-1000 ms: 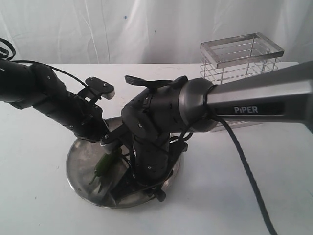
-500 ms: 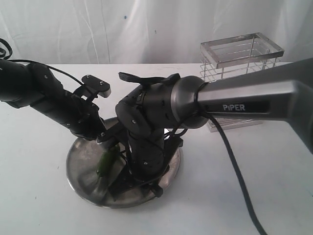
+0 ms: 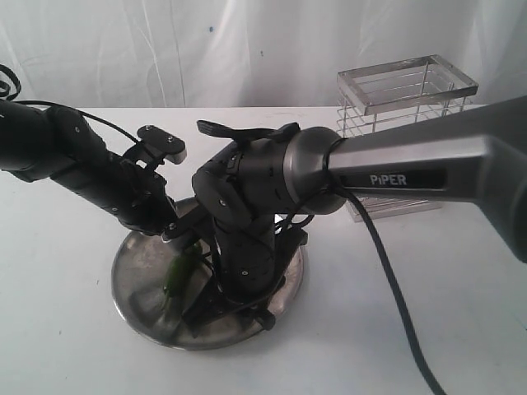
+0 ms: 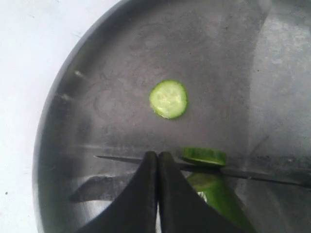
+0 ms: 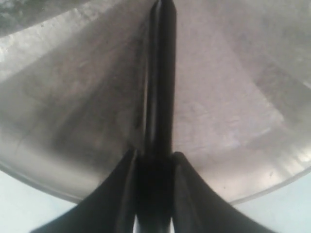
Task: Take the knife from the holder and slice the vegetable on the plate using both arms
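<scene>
The knife (image 5: 161, 73) lies edge-down over the steel plate (image 5: 233, 97), with my right gripper (image 5: 154, 158) shut on its black handle. In the left wrist view the thin blade (image 4: 262, 175) runs across the end of the green vegetable (image 4: 218, 196), and a freshly cut slice (image 4: 204, 156) leans against it. Another round slice (image 4: 168, 99) lies flat on the plate (image 4: 97, 73). My left gripper (image 4: 158, 156) is shut, its tips down at the blade right beside the vegetable, nothing between them. In the exterior view both grippers hang low over the plate (image 3: 136, 271), the vegetable (image 3: 177, 276) between them.
The silver wire holder (image 3: 408, 107) stands at the back right of the white table. The right arm's grey PIPER tube (image 3: 428, 169) reaches across in front of it, and its cable (image 3: 395, 280) trails down over the table.
The right arm has swung a little left over the plate with the knife. The left arm shifted slightly left. The vegetable now lies straighter under the blade.
</scene>
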